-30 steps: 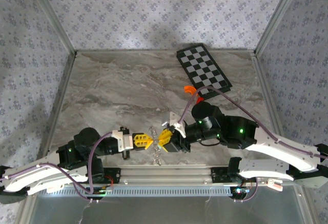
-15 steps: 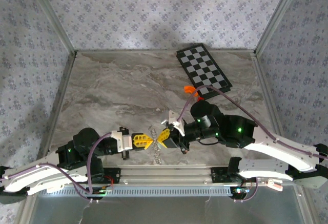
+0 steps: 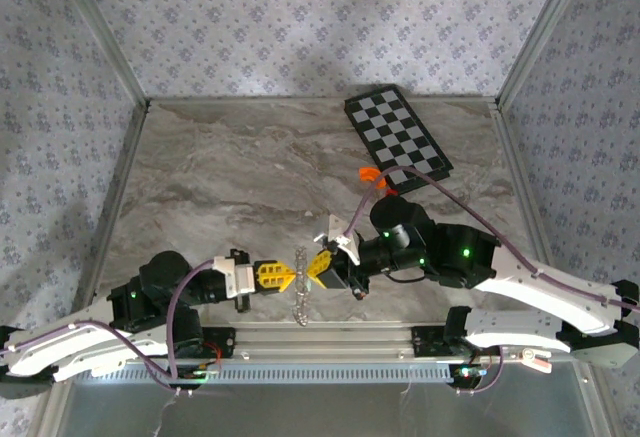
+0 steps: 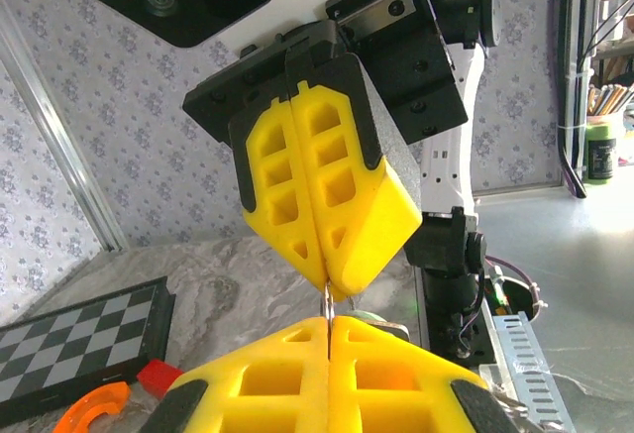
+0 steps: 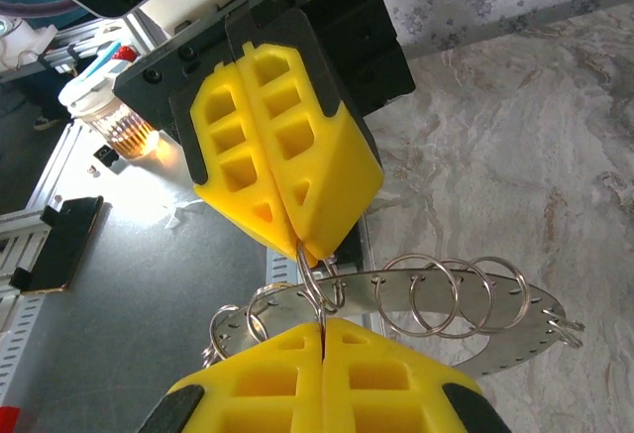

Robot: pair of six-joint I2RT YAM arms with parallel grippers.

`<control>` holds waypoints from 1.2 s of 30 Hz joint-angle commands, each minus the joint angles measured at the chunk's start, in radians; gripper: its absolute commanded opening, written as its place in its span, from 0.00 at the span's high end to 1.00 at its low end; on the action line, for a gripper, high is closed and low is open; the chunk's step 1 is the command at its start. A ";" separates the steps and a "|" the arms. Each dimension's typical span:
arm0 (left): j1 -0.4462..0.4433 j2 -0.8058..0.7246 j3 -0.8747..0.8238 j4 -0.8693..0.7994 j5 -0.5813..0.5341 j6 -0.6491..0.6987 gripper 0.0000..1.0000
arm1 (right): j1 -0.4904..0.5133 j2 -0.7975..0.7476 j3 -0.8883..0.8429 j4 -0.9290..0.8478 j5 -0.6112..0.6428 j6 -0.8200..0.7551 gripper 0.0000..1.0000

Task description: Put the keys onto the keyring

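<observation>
The keyring point(image 5: 315, 276) is a thin silvery split ring, linked to a curved metal strip point(image 5: 391, 292) that carries several more rings. My left gripper point(image 3: 292, 277) and right gripper point(image 3: 310, 271) meet tip to tip near the table's front edge, and both are shut on this ring. In the left wrist view my left gripper point(image 4: 329, 322) pinches the ring point(image 4: 327, 304) from below while the right gripper point(image 4: 327, 289) pinches it from above. The rest of the bunch point(image 3: 299, 299) hangs below the grippers. A pale greenish sliver point(image 4: 381, 316) peeks out behind my left fingers; I cannot tell whether it is the keys.
A black-and-white checkered board point(image 3: 398, 139) lies at the back right. An orange curved piece point(image 3: 369, 173) and a small red block point(image 3: 388, 193) sit just in front of it. A metal rail point(image 3: 330, 335) runs along the near edge, close under both grippers.
My right gripper has closed on the ring and shifted slightly left towards the left gripper. The loose bunch of rings now hangs in a straighter line. The left arm barely moved.
</observation>
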 commanded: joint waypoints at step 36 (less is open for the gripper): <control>0.002 0.013 0.011 0.114 -0.001 0.012 1.00 | 0.049 -0.118 -0.081 0.096 0.124 -0.091 0.57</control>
